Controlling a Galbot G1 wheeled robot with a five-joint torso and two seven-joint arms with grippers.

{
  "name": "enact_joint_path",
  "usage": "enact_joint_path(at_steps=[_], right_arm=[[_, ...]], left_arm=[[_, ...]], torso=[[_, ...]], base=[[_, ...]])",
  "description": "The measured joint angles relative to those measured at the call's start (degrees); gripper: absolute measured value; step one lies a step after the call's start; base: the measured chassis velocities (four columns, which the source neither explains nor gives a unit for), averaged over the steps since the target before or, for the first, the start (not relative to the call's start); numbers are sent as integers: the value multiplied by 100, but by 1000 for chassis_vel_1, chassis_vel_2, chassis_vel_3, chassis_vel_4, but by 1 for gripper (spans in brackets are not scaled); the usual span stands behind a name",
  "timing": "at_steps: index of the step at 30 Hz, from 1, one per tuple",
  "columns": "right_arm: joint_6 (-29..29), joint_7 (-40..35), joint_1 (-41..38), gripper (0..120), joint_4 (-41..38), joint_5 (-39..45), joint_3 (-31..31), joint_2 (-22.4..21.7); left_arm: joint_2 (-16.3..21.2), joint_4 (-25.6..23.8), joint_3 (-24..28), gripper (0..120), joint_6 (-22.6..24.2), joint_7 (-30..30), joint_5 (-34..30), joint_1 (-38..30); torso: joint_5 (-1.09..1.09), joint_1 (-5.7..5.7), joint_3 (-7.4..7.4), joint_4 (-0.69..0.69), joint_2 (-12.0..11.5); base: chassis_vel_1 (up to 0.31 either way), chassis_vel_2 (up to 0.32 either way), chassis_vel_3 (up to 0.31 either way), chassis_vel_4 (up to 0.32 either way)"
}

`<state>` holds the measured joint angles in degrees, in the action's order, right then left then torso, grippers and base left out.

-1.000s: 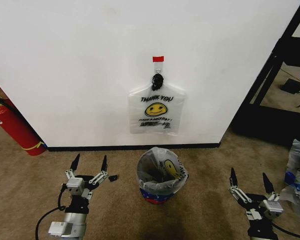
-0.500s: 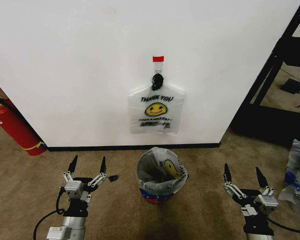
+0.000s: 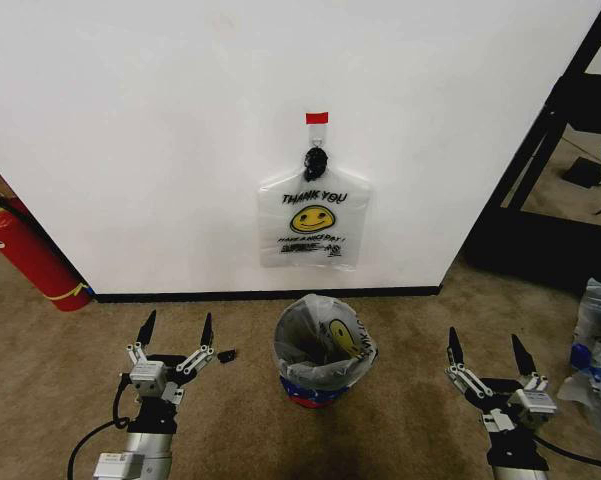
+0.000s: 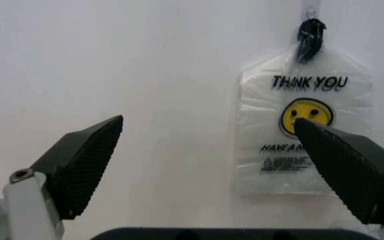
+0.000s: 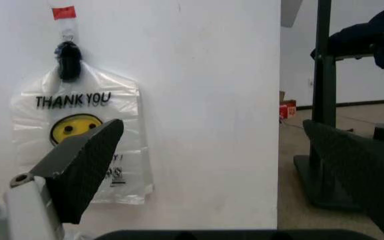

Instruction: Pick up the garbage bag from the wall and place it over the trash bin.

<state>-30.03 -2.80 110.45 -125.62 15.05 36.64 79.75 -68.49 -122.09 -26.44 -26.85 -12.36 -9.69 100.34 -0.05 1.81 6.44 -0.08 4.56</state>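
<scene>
The garbage bag [image 3: 314, 221], white with a yellow smiley and "THANK YOU", hangs flat from a black hook [image 3: 316, 161] under a red tape piece on the white wall [image 3: 160, 130]. It also appears in the left wrist view [image 4: 303, 135] and the right wrist view [image 5: 78, 135]. Below it on the carpet stands the trash bin [image 3: 322, 351], lined with a similar bag. My left gripper [image 3: 177, 329] is open, low and left of the bin. Right of the bin, my right gripper [image 3: 487, 351] is also open. Both point at the wall, well short of the bag.
A red fire extinguisher [image 3: 25, 253] leans at the wall's left end. A black metal rack [image 3: 550, 140] stands past the wall corner on the right, with a clear sack [image 3: 598, 335] on the floor near my right arm. Brown carpet lies between the arms and the wall.
Both grippers rose slightly and the right one shifted a little left over the first half second. Since then nothing has moved.
</scene>
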Motion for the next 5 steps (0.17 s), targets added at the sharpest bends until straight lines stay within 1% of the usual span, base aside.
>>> enact_joint_path(at_steps=[5], right_arm=[[0,2,-1,100,3,1,0,0]], left_arm=[[1,0,2,100,3,0,-2,0]], torso=[[0,0,0,0,0]], base=[[0,0,0,0]])
